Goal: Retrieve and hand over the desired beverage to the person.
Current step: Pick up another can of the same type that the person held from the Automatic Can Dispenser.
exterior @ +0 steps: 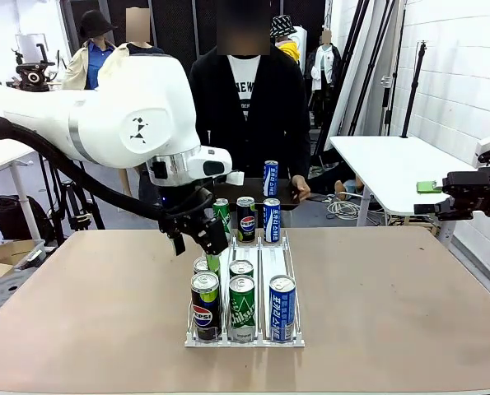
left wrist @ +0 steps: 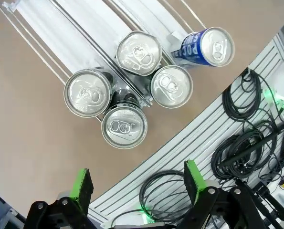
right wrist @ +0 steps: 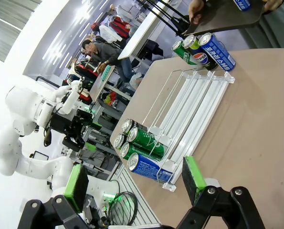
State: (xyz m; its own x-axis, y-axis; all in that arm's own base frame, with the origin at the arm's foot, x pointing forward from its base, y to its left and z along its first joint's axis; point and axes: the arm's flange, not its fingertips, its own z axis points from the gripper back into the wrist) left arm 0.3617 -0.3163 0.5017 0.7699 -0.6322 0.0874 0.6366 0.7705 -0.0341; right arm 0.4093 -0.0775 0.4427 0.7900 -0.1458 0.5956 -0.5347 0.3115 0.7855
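Across the rack (exterior: 273, 262) stand eight cans (exterior: 242, 306), five near, three far.

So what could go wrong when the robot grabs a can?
The near cans sit packed tight in the rack, so the open left gripper might nudge a neighbour over. The person holds a tray that already carries a blue can, which a clumsy handover could knock down.

The left arm (exterior: 105, 123) extends from the left toward the middle. The left gripper (exterior: 197, 239) points downward, jaws wide apart. The right gripper (exterior: 432, 199) sits level at the right edge, pointing inward, jaws wide apart.
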